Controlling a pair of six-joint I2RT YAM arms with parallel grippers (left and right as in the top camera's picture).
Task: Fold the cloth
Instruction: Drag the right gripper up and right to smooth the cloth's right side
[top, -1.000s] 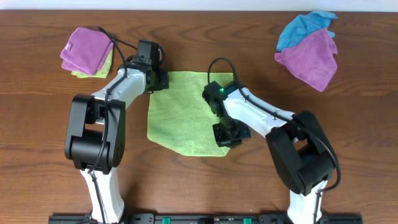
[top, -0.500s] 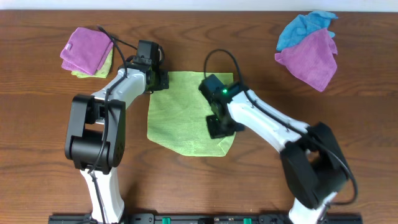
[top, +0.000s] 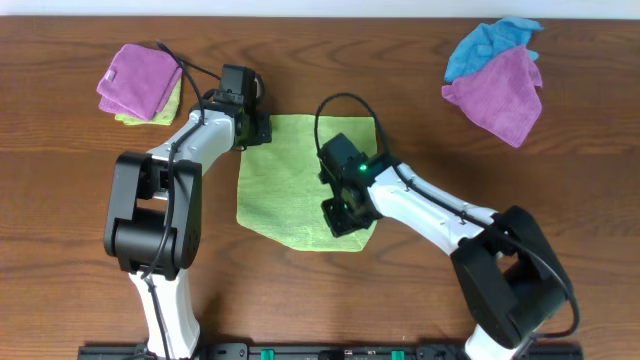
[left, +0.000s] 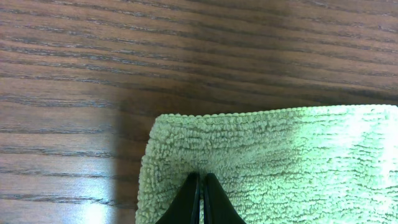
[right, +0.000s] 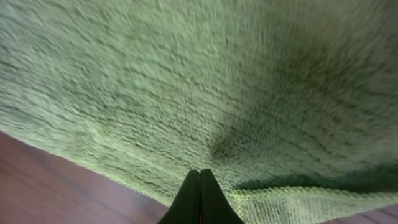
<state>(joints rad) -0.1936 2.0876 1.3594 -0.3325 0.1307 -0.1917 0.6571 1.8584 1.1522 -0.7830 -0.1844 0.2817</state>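
The lime-green cloth (top: 290, 180) lies spread on the wooden table at the centre. My left gripper (top: 262, 130) sits at its far left corner. In the left wrist view the gripper (left: 200, 175) is shut, with its tips pinched into the pile of the cloth (left: 280, 162) just inside the corner. My right gripper (top: 338, 215) is over the cloth's near right part. The right wrist view has the gripper (right: 199, 172) shut above the cloth (right: 205, 81), and a second layer with a hemmed edge (right: 311, 202) lies below it.
A stack of folded purple cloths (top: 140, 75) on a lime one lies at the far left. A crumpled blue cloth (top: 490, 42) and a purple cloth (top: 500, 92) lie at the far right. Bare wood (left: 124, 56) surrounds the cloth.
My right gripper has moved left from the cloth's near right edge to over the cloth. The left arm has not moved.
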